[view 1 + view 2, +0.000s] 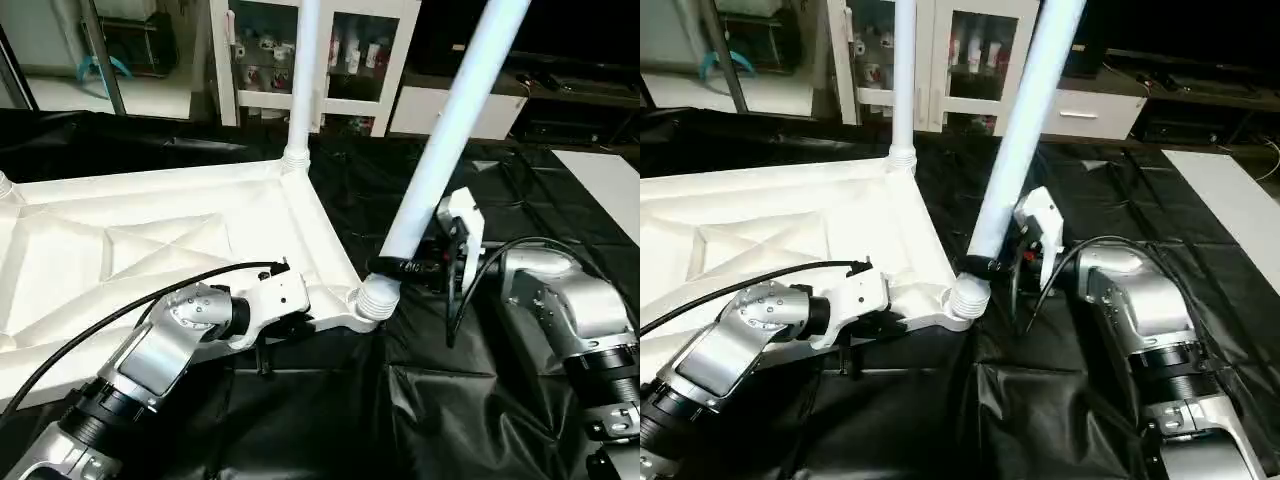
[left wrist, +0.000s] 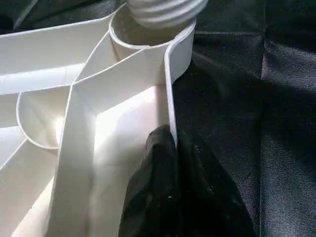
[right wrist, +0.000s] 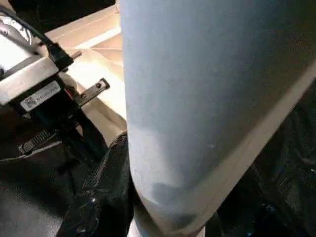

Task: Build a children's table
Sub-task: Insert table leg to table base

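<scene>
Black sheeting (image 1: 470, 400) covers the work surface, with white cabinets (image 1: 350, 60) at twelve o'clock behind it. Largest on it is the table top (image 1: 150, 250), underside up, reaching from the centre out to nine o'clock. One leg (image 1: 303, 75) stands upright in the far corner socket. A second leg (image 1: 450, 140) sits in the near corner socket (image 1: 368, 305) but leans toward one o'clock, its long axis well off vertical and its ribbed end only partly seated.

That tilt is what the next move turns on, as I judge it: the leg must be brought upright over the socket. The right gripper (image 1: 405, 267) is the nearer, its black fingers clasped round the leg just above the socket. The left gripper (image 2: 165, 163) pinches the top's edge wall, fingers pressed tight, steadying it.

Both legs' upper ends are cut off; how deep the ribbed end sits is hard to tell.
</scene>
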### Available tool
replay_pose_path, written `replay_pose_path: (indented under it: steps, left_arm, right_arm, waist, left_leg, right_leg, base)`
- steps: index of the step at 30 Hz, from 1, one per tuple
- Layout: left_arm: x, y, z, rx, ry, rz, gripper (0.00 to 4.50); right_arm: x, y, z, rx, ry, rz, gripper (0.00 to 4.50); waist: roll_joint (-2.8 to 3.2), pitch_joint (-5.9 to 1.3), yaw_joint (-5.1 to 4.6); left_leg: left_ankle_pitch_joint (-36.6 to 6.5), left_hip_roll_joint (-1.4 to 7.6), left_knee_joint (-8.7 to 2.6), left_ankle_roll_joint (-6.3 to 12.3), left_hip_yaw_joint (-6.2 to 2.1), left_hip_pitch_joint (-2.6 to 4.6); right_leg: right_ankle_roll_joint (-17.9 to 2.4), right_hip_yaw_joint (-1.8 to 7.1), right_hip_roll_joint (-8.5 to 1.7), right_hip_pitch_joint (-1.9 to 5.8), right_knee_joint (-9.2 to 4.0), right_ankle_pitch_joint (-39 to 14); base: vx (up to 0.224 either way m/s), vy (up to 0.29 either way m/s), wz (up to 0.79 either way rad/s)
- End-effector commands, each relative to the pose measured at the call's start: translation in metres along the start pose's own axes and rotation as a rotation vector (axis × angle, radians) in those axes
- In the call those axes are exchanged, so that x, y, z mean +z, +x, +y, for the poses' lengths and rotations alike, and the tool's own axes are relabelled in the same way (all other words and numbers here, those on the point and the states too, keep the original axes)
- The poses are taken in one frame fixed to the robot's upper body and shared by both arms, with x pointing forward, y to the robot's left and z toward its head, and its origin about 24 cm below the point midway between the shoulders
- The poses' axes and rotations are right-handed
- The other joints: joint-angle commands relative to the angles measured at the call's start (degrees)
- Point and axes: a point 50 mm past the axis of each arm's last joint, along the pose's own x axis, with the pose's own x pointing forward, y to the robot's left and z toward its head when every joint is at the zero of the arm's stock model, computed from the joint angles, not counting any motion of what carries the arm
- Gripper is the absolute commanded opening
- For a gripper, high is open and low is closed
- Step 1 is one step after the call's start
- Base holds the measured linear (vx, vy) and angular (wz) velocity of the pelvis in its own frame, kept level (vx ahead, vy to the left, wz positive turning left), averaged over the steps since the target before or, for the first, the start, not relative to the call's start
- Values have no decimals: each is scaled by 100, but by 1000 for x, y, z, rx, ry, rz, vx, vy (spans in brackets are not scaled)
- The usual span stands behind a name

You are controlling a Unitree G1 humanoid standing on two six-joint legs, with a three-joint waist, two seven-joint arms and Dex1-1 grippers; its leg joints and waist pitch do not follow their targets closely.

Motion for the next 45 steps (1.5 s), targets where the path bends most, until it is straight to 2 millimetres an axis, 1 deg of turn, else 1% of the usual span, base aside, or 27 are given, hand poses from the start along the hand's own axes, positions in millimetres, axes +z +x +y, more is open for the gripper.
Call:
replay_pose_path:
  steps: [1, 2, 3, 6, 11, 12, 14, 15, 16, 19, 21, 23, 24, 27, 28, 30, 31, 32, 33, 35, 37, 39, 40, 41, 42, 43, 45]
  left_arm:
    - [-21, 6, -7, -31, -30, 111, 0]
    - [-21, 5, -7, -32, -30, 111, 0]
    - [-21, 5, -6, -32, -30, 111, 0]
    - [-21, 5, -6, -33, -30, 112, 0]
    - [-21, 5, -6, -33, -29, 113, 0]
    - [-21, 5, -5, -33, -29, 114, 0]
    - [-20, 5, -5, -32, -29, 114, 0]
    - [-20, 5, -5, -31, -29, 114, 0]
    - [-21, 5, -5, -31, -29, 114, 0]
    - [-21, 5, -5, -31, -30, 114, 0]
    - [-21, 5, -5, -31, -31, 115, 0]
    - [-21, 4, -5, -30, -32, 115, 0]
    - [-21, 4, -5, -31, -32, 116, 0]
    - [-21, 5, -5, -30, -31, 116, 0]
    - [-21, 5, -5, -30, -31, 116, 0]
    - [-21, 5, -5, -29, -31, 114, 0]
    - [-21, 5, -5, -29, -31, 113, 0]
    - [-21, 5, -5, -28, -31, 113, 0]
    - [-21, 5, -5, -28, -31, 113, 0]
    - [-21, 5, -5, -27, -31, 112, 0]
    - [-21, 4, -5, -24, -32, 113, 0]
    - [-21, 4, -5, -23, -33, 113, 0]
    - [-21, 4, -5, -24, -34, 113, 0]
    - [-21, 4, -5, -24, -34, 113, 0]
    - [-21, 4, -5, -25, -35, 112, 0]
    - [-21, 4, -6, -26, -35, 112, 0]
    - [-21, 4, -6, -27, -35, 113, 0]
  right_arm:
    - [6, 0, -2, 0, -41, 8, 181]
    - [5, 1, -3, -2, -41, 14, 181]
    - [3, 3, -5, -6, -44, 23, 181]
    - [2, 6, -6, -3, -37, 25, 181]
    - [-1, 11, -9, -8, -43, 44, 181]
    - [-1, 14, -10, -3, -36, 48, 181]
    - [-2, 16, -11, 2, -26, 49, 181]
    - [-3, 17, -11, 6, -19, 52, 181]
    - [-6, 18, -12, 13, -19, 71, 181]
    - [-12, 20, -12, 32, -15, 102, 181]
    - [-12, 20, -12, 39, -13, 109, 181]
    - [-13, 20, -13, 46, -6, 113, 181]
    - [-13, 20, -13, 50, 0, 117, 181]
    - [-14, 21, -14, 38, -1, 122, 181]
    - [-15, 21, -16, 26, 4, 118, 181]
    - [-15, 23, -19, -14, 19, 92, 181]
    - [-15, 23, -22, -44, 29, 77, 181]
    - [-15, 24, -23, -61, 39, 62, 181]
    - [-15, 24, -24, -66, 41, 58, 181]
    - [-18, 23, -25, -83, 63, 36, 181]
    - [-24, 19, -25, -101, 91, 19, 181]
    - [-29, 17, -26, -122, 114, 9, 181]
    - [-35, 13, -25, -137, 132, 2, 181]
    - [-35, 13, -25, -137, 132, 2, 181]
    - [-40, 10, -25, -150, 148, -4, 181]
    - [-41, 10, -24, -152, 150, -6, 181]
    - [-44, 8, -24, -158, 156, -11, 181]
  waist:
    - [46, -212, -42]
    - [40, -217, -41]
    - [55, -219, -47]
    - [62, -217, -44]
    - [63, -226, -47]
    - [60, -229, -64]
    - [58, -222, -54]
    - [53, -221, -48]
    - [54, -225, -47]
    - [53, -219, -68]
    - [49, -217, -62]
    - [50, -224, -56]
    - [59, -227, -59]
    - [51, -238, -56]
    - [52, -233, -59]
    - [49, -229, -60]
    - [50, -220, -76]
    - [51, -215, -78]
    - [52, -215, -74]
    - [44, -199, -85]
    - [56, -203, -91]
    - [61, -207, -88]
    - [71, -209, -82]
    - [67, -210, -87]
    - [67, -213, -88]
    - [75, -213, -77]
    - [61, -217, -82]
  left_leg:
    - [-2014, 595, -519, -525, -309, 219]
    - [-1964, 593, -512, -515, -305, 213]
    - [-1922, 590, -511, -507, -304, 209]
    - [-1917, 591, -505, -494, -296, 218]
    - [-1864, 587, -504, -485, -295, 215]
    - [-1842, 579, -501, -480, -294, 208]
    - [-1911, 584, -492, -470, -289, 218]
    - [-1933, 588, -501, -476, -297, 214]
    - [-1923, 589, -497, -479, -296, 220]
    - [-2026, 586, -508, -513, -310, 207]
    - [-2100, 590, -506, -524, -309, 222]
    - [-2084, 590, -505, -528, -308, 229]
    - [-2059, 589, -507, -529, -309, 225]
    - [-1947, 585, -499, -502, -299, 223]
    - [-1914, 581, -495, -478, -291, 219]
    - [-1983, 582, -494, -483, -294, 222]
    - [-2071, 576, -498, -503, -304, 210]
    - [-2152, 577, -505, -525, -313, 208]
    - [-2220, 584, -505, -554, -316, 222]
    - [-2532, 588, -520, -635, -346, 230]
    - [-2677, 596, -530, -705, -368, 240]
    - [-2708, 590, -537, -726, -361, 246]
    - [-2717, 588, -538, -730, -361, 253]
    - [-2707, 590, -540, -731, -358, 252]
    - [-2682, 585, -541, -715, -353, 243]
    - [-2680, 585, -537, -710, -344, 256]
    - [-2656, 584, -538, -696, -343, 249]
  right_leg:
    - [-996, 196, -392, -64, -413, -1280]
    - [-1017, 195, -393, -58, -404, -1201]
    - [-1047, 194, -391, -52, -399, -1143]
    - [-1102, 195, -387, -57, -394, -1086]
    - [-1138, 188, -376, -36, -376, -950]
    - [-1179, 180, -374, -37, -363, -912]
    - [-1184, 193, -394, -48, -384, -1046]
    - [-1161, 189, -391, -34, -388, -1119]
    - [-1155, 190, -390, -38, -384, -1107]
    - [-1130, 181, -387, -41, -388, -1234]
    - [-1098, 191, -393, -55, -400, -1332]
    - [-1089, 189, -389, -57, -398, -1299]
    - [-1102, 187, -380, -52, -390, -1211]
    - [-1143, 185, -376, -42, -373, -1017]
    - [-1184, 186, -372, -44, -370, -958]
    - [-1187, 188, -378, -46, -377, -1080]
    - [-1188, 193, -389, -55, -387, -1247]
    - [-1163, 192, -391, -56, -398, -1379]
    - [-1134, 193, -399, -68, -410, -1490]
    - [-999, 193, -407, -95, -444, -1940]
    - [-907, 195, -401, -117, -453, -2064]
    - [-883, 197, -390, -129, -454, -1960]
    - [-890, 197, -392, -130, -456, -1919]
    - [-892, 196, -384, -130, -453, -1864]
    - [-920, 194, -378, -120, -446, -1748]
    - [-925, 197, -378, -133, -449, -1708]
    - [-934, 193, -376, -123, -447, -1699]
  base:
    - [0, 0, 0]
    - [0, 0, 0]
    - [0, 0, 0]
    - [0, 0, 0]
    - [0, 0, 0]
    - [0, 0, 0]
    - [0, 0, 0]
    - [0, 0, 0]
    - [0, 0, 0]
    - [0, 0, 0]
    - [0, 0, 0]
    - [0, 0, 0]
    - [0, 0, 0]
    - [0, 0, 0]
    - [0, 0, 0]
    - [0, 0, 0]
    - [0, 0, 0]
    - [0, 0, 0]
    - [0, 0, 0]
    - [0, 0, 0]
    - [0, 0, 0]
    - [0, 0, 0]
    - [0, 0, 0]
    - [0, 0, 0]
    - [0, 0, 0]
    - [0, 0, 0]
    - [0, 0, 0]
